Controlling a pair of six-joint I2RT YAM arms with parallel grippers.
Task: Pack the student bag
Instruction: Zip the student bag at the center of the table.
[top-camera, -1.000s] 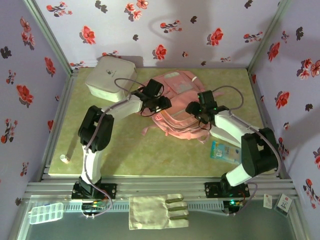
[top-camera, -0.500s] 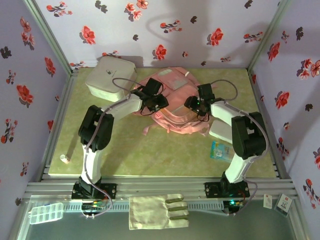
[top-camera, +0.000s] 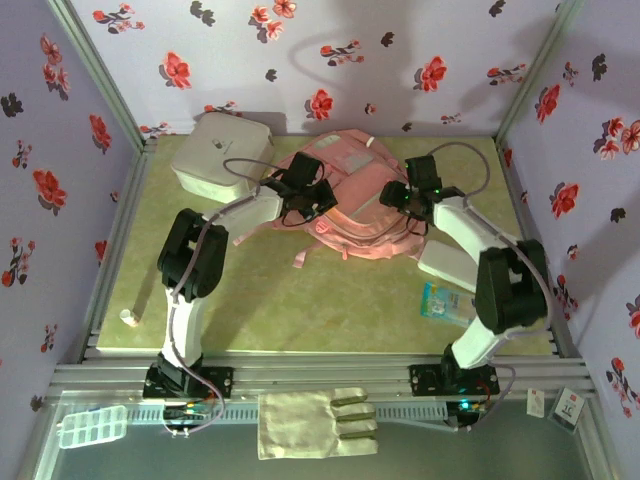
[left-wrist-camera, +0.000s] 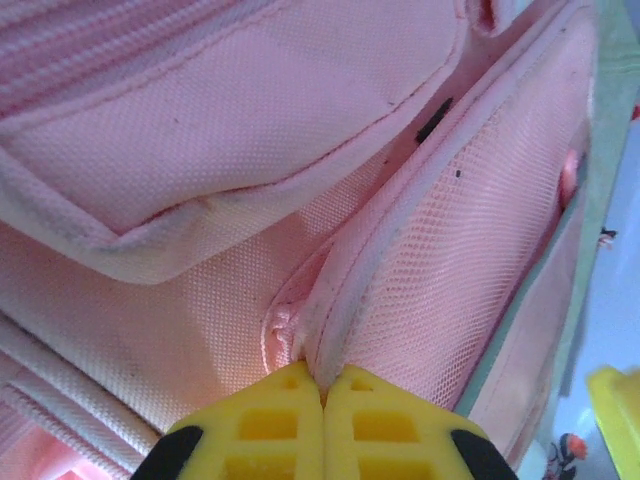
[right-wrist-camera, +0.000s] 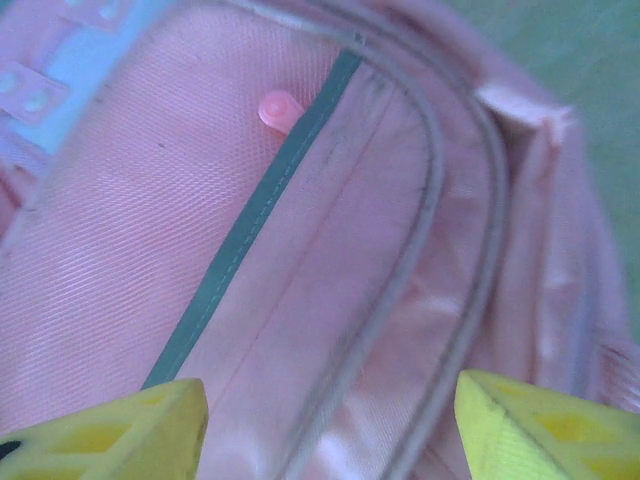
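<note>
1. Near rail, off the table: folded cloth (top-camera: 315, 423) at centre, clear compartment box (top-camera: 92, 425) to the left.
2. Near right on the table (top-camera: 300, 310): blue-printed packet (top-camera: 447, 302), loose, not yet packed.
3. Mid-table toward the far side: student bag (top-camera: 362, 228), pink, lying flat. Left gripper (left-wrist-camera: 322, 388) pressed together, pinching a trimmed fabric edge of the bag. Right gripper (right-wrist-camera: 328, 425) spread wide just above a dark green strip (right-wrist-camera: 250, 250) on the bag, holding nothing.
4. Risk, as judged: thin pinch at the very fingertips, likely to slip off under any pull. With nothing pinning it, soft bag liable to drag rather than open.
5. Surface: mottled green, flat, aluminium-framed.
6. Far left: white rounded box (top-camera: 220, 155), near the bag's corner. Behind and on both sides: lilac walls (top-camera: 300, 60) with red flowers.
</note>
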